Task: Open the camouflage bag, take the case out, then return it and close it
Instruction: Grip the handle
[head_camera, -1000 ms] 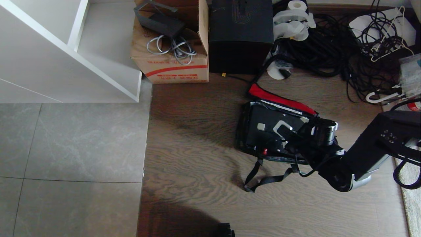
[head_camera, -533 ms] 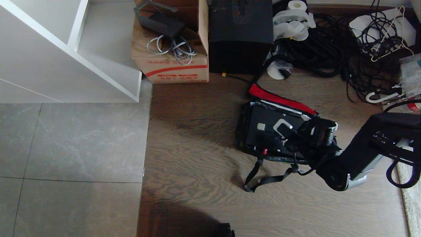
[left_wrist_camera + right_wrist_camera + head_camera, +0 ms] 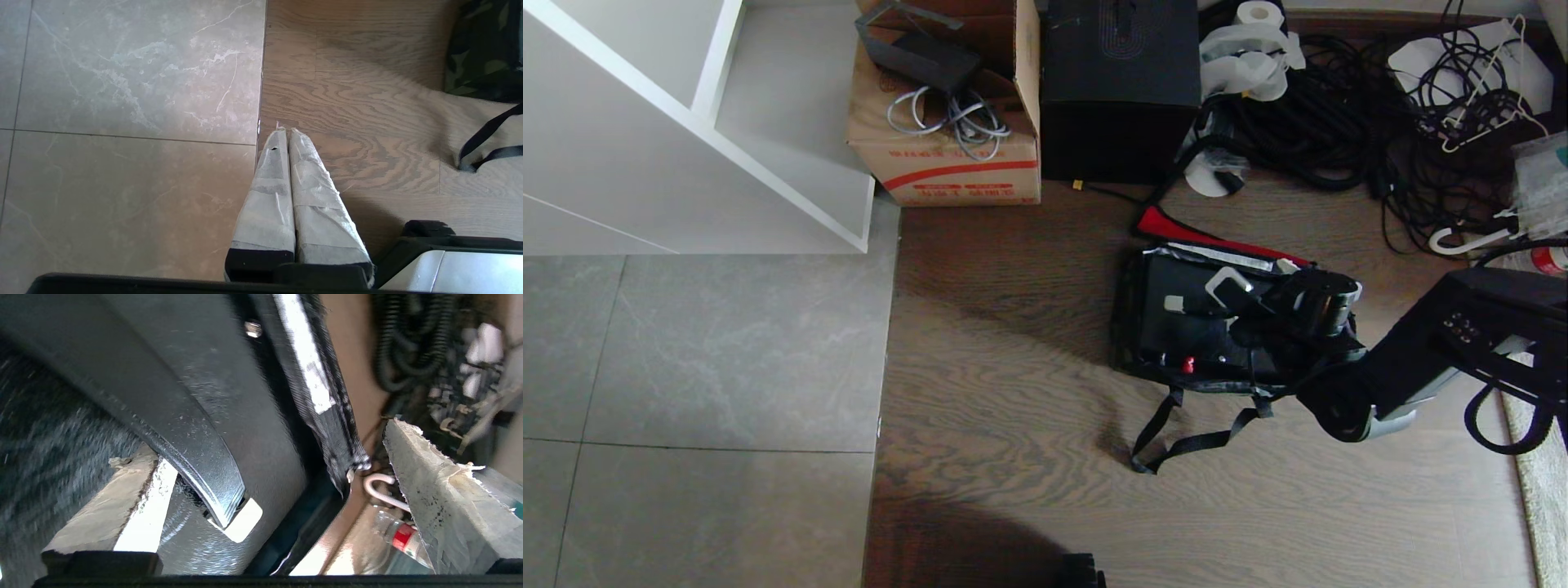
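Note:
The camouflage bag (image 3: 1131, 327) lies open on the wooden floor, its red lid lining (image 3: 1168, 227) folded back on the far side. The black case (image 3: 1176, 335) sits inside it, with silver handle ends (image 3: 1227, 282) and a small red knob (image 3: 1188, 363). My right gripper (image 3: 1241, 314) hangs open over the case at its handle. In the right wrist view the right gripper (image 3: 263, 441) has its taped fingers (image 3: 441, 498) spread wide, and the black handle bar (image 3: 184, 428) crosses over one of them. My left gripper (image 3: 284, 130) is parked, shut and holding nothing, over the seam between tile and wood, with the bag's side (image 3: 482, 49) nearby.
Behind the bag stand a cardboard box (image 3: 947, 155) and a black cube-shaped box (image 3: 1123, 90). Tangled black cables (image 3: 1339, 114) and white hangers fill the back right. A white shelf unit (image 3: 686, 122) is at the left. The bag's black strap (image 3: 1176, 441) trails on the floor.
My right gripper has moved farther across the case toward the lid side. The bag and case have turned slightly, and less of the red lining shows.

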Robot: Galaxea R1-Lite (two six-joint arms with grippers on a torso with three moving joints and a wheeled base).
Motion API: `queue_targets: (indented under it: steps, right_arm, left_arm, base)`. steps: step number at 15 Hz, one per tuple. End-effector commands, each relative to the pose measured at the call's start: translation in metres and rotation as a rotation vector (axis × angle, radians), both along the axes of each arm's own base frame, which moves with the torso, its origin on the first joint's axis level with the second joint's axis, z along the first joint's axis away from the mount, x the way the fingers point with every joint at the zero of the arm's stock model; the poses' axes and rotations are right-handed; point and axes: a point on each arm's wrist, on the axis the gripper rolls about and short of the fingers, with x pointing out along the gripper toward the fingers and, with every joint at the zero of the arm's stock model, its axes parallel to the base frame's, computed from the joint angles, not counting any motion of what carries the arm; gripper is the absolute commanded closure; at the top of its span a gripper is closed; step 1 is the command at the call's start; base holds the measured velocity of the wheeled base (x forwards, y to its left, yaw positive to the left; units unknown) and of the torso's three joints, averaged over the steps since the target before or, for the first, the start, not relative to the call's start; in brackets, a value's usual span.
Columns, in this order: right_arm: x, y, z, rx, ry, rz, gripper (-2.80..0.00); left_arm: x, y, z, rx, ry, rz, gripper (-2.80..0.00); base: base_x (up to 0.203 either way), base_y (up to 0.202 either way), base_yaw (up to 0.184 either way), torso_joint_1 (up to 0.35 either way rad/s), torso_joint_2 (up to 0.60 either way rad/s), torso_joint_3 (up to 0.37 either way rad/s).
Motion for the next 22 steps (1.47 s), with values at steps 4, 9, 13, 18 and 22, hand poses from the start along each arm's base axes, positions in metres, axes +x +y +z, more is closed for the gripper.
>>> queue_targets:
  steps: [4,9,13,18,22]
  right_arm:
    - [0.005,-0.003,-0.01,-0.009,0.025,-0.014,-2.8]
    - [0.006,-0.003,-0.025,-0.012,0.059,-0.013,0.0]
    - [0.005,-0.003,-0.032,-0.014,0.078,-0.01,0.0]
    - [-0.008,0.003,-0.046,-0.024,0.172,-0.039,0.0]
    - [-0.032,0.022,-0.062,0.014,0.302,-0.076,0.0]
  left_arm:
    - [0.0,0.0,0.0,-0.001,0.002,0.0,0.0]
    - [0.0,0.0,0.0,-0.001,0.002,0.0,0.0]
    - [0.0,0.0,0.0,-0.001,0.002,0.0,0.0]
    - [0.0,0.0,0.0,-0.001,0.002,0.0,0.0]
    - [0.0,0.0,0.0,-0.001,0.002,0.0,0.0]
  base:
    - [0.0,0.0,0.0,0.0,0.0,0.0]
    - [0.0,0.0,0.0,0.0,0.0,0.0]
    - [0.0,0.0,0.0,0.0,0.0,0.0]
    - [0.0,0.0,0.0,0.0,0.0,0.0]
    - [0.0,0.0,0.0,0.0,0.0,0.0]
